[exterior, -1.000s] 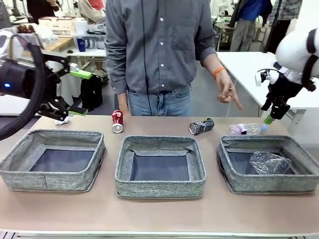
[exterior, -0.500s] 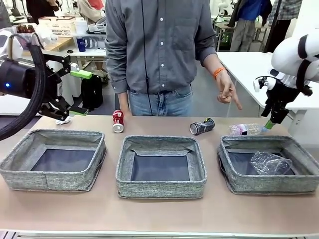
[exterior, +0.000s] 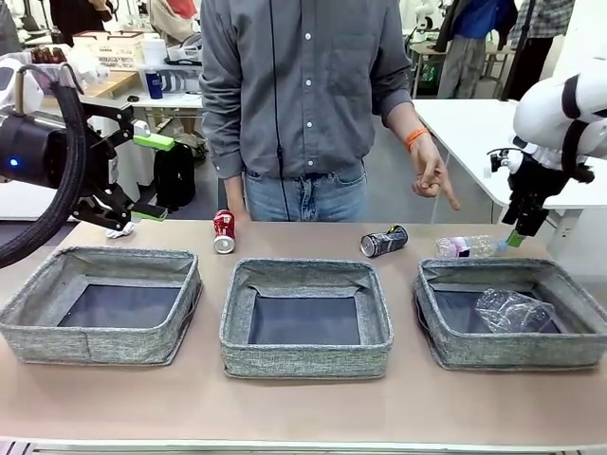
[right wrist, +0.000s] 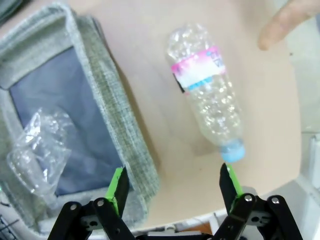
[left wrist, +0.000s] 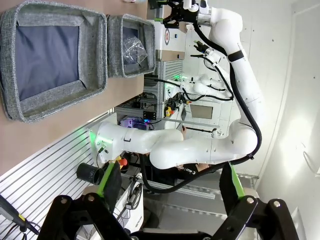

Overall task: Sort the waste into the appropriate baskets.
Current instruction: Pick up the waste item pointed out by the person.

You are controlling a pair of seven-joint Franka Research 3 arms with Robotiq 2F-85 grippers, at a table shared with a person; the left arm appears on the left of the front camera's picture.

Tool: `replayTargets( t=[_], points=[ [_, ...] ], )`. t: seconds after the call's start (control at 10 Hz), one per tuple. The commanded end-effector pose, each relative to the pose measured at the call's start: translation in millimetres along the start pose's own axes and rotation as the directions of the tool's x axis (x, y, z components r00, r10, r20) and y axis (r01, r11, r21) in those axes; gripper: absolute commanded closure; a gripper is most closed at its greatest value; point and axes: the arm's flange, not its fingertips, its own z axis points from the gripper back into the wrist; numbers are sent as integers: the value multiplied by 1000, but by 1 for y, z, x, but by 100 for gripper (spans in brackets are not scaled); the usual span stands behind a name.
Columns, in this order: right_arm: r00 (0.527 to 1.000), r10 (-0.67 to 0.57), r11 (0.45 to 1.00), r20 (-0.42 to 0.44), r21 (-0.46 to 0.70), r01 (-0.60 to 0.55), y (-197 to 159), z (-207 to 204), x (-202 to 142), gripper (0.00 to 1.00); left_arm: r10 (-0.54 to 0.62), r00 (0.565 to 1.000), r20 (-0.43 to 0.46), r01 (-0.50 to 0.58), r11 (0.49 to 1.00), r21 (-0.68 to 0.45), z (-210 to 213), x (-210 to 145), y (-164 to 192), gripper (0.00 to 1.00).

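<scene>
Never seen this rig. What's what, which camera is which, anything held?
Two white robot arms share a table with a person. The wide picture looks across it from between the arms; the other two come from wrist cameras. On the table: three grey bins, a red can, a black-and-silver can, a paper wad, and a pink-labelled bottle beyond the right bin, which holds a crumpled clear plastic bag. The left arm's fingers and the right arm's fingers, above the labelled bottle, are open; nothing is held.

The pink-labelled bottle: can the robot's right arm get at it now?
Probably yes. The right gripper hovers open just above the pink-labelled bottle, which lies bare on the table beside the right-hand basket; only the person's hand hangs nearby.
</scene>
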Motion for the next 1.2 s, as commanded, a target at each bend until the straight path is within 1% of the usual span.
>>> replayTargets(
  t=[0.0, 0.2, 0.4, 0.5, 0.6, 0.8, 1.1],
  points=[
    [999, 14, 1000, -44, -26, -16, -4, 20, 5, 7, 9, 1000, 3, -9, 1000, -13, -1, -1, -4, 0],
    [997, 58, 997, -49, -49, -60, -21, 10, 6, 7, 9, 1000, 3, -9, 1000, -13, -1, -1, -4, 0],
    [995, 87, 993, -50, -71, -91, -29, 8, 3, 7, 9, 1000, 3, -9, 1000, -13, -1, -1, -4, 0],
    [986, 158, 984, -53, -80, -162, -32, 5, 5, 7, 9, 1000, 3, -9, 1000, -13, -1, -1, -4, 0],
    [980, 195, 978, -49, -68, -198, -34, 3, 7, 7, 9, 1000, 3, -9, 1000, -13, -1, -1, -4, 0],
    [983, 182, 982, -21, -41, -183, -36, -3, 7, 7, 9, 1000, 3, -9, 1000, -13, -1, -1, -4, 0],
    [984, 178, 981, -30, -74, -180, -39, -13, 10, 7, 9, 1000, 3, -9, 1000, -13, -1, -1, -4, 0]
  ],
)
